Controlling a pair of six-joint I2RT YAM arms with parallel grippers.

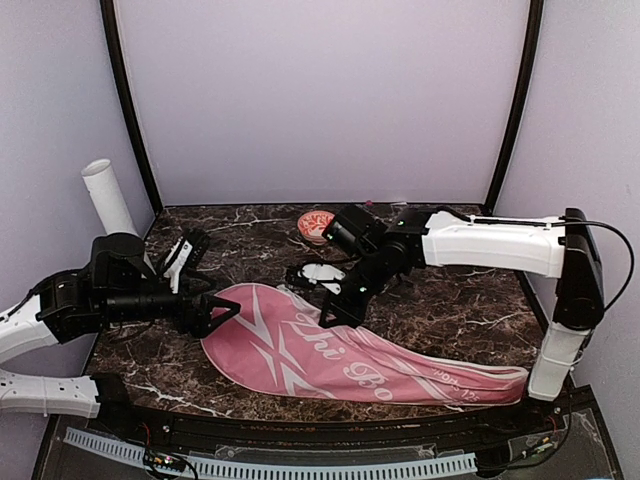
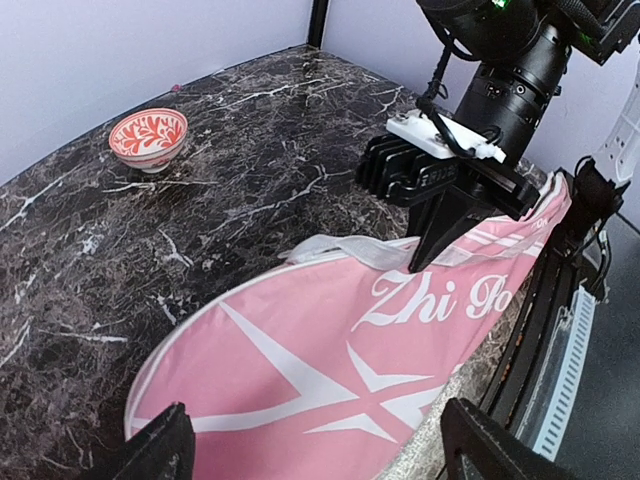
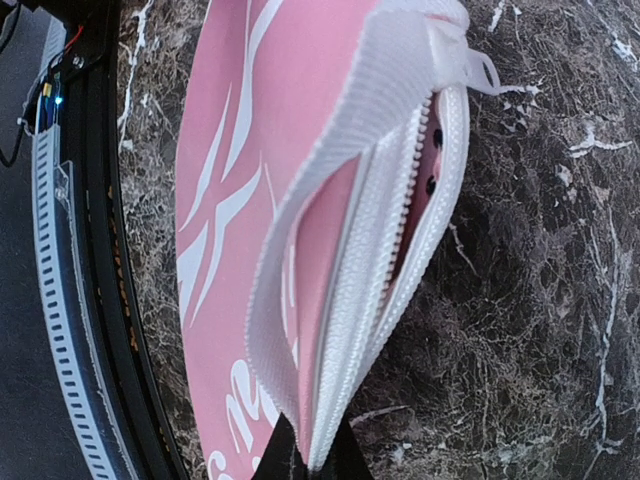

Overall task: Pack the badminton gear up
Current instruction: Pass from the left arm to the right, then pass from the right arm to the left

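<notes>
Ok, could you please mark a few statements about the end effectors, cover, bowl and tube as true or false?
1. The right end effector pinches the zipper edge of the pink cover. True.
2. The left end effector is shut on the cover. False: it is open, its fingers spread at the cover's rounded end.
3. The bowl sits on the cover. False: it stands on the bare table, behind the cover and apart from it.
4. The cover's zipper is partly open. True.
5. The white tube lies flat mid-table. False: it stands tilted at the back-left corner.
</notes>
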